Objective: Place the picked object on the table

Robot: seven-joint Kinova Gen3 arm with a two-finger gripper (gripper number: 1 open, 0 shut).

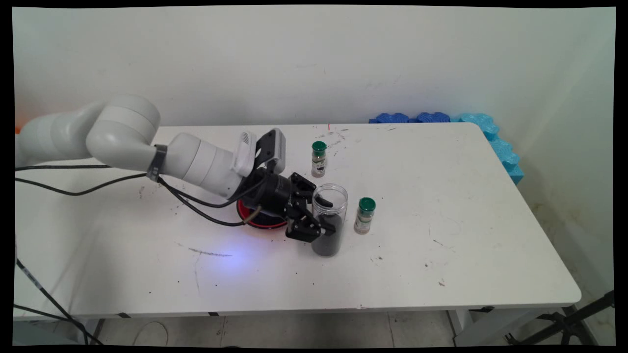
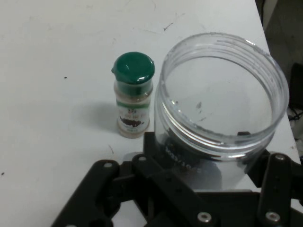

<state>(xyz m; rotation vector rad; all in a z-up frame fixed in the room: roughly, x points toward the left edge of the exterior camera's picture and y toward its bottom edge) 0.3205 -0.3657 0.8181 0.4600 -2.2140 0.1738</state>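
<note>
**Gripper clamped on open plastic jar, mid-table**

Reaching in low from the left, with the gripper (image 1: pixel 327 215) closing its two fingers on either side of a clear plastic jar (image 1: pixel 328 220). Jar standing upright on the white table (image 1: pixel 441 196), lid off, partly filled with dark material in the lower half. Showing, in the hand view, the jar's open mouth (image 2: pixel 222 90) just above the black linkage.

Resting just behind the gripper body: a red dish (image 1: pixel 260 220), largely hidden by the arm.

Standing near the jar: two small spice bottles with green caps, both upright. One bottle (image 1: pixel 364 215) just to the jar's right, apart from it. The other (image 1: pixel 318 159) standing farther back, toward the wall.
</note>
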